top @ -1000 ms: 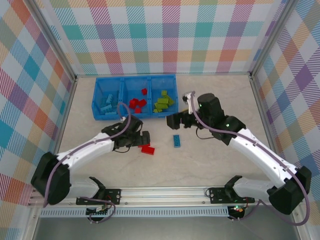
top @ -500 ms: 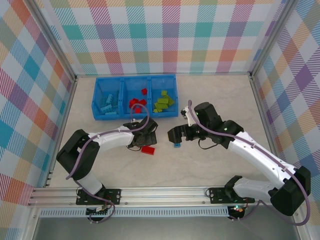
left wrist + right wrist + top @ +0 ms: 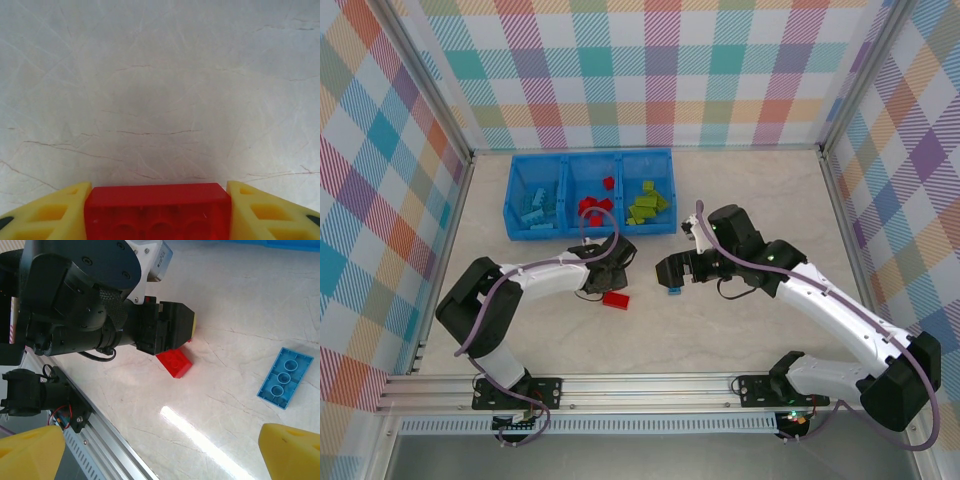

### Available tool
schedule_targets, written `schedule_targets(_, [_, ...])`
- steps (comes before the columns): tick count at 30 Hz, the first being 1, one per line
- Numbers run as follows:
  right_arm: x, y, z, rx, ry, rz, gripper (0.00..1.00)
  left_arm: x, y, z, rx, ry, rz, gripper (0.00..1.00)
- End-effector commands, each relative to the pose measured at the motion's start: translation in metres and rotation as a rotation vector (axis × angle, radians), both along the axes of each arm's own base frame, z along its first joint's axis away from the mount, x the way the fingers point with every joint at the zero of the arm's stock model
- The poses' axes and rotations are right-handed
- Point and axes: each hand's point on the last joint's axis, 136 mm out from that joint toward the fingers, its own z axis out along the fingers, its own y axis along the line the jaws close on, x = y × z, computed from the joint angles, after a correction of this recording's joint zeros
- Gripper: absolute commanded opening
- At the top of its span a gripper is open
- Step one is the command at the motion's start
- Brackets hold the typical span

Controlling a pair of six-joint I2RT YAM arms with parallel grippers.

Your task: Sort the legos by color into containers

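The left tool (image 3: 157, 212) is clamped on a red brick (image 3: 157, 202), probably bound for the tray's middle compartment (image 3: 578, 185), where red ones lie. The right tool (image 3: 160, 450), fingers apart, hovers near a light blue brick (image 3: 285, 377) on the worktop (image 3: 240, 300).

I can read no text, number or brand anywhere from my station. The nearest thing to a label is the small print on the other arm's silver camera housing at the top of the right wrist view. It is too small for me to make out any characters.
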Motion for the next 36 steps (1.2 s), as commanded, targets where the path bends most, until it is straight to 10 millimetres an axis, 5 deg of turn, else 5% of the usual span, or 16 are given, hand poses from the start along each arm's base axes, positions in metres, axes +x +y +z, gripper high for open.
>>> schedule_targets(1, [-0.005, 0.001, 0.003, 0.009, 0.001, 0.012, 1.00, -0.006, -0.003, 0.009, -0.023, -0.001, -0.005, 0.48])
schedule_targets(7, [-0.004, -0.002, 0.007, 0.009, -0.022, 0.000, 1.00, 0.032, 0.025, 0.101, 0.070, -0.266, 0.027, 0.49])
schedule_targets(13, [-0.005, -0.004, 0.010, 0.023, -0.035, -0.007, 1.00, 0.106, 0.060, 0.168, 0.105, -0.446, 0.119, 0.49])
schedule_targets(17, [-0.006, -0.006, 0.011, 0.033, -0.036, -0.019, 1.00, 0.167, 0.065, 0.181, 0.100, -0.488, 0.151, 0.49])
schedule_targets(25, [-0.015, -0.017, 0.017, 0.051, -0.047, -0.052, 1.00, 0.259, 0.059, 0.151, 0.079, -0.440, 0.174, 0.60])
schedule_targets(30, [-0.016, -0.025, 0.012, 0.021, -0.037, -0.083, 1.00, 0.274, 0.053, 0.160, 0.050, -0.441, 0.161, 0.79])
schedule_targets(36, [-0.011, -0.023, 0.000, -0.004, -0.015, -0.093, 1.00, 0.253, 0.049, 0.201, -0.027, -0.491, 0.118, 0.84])
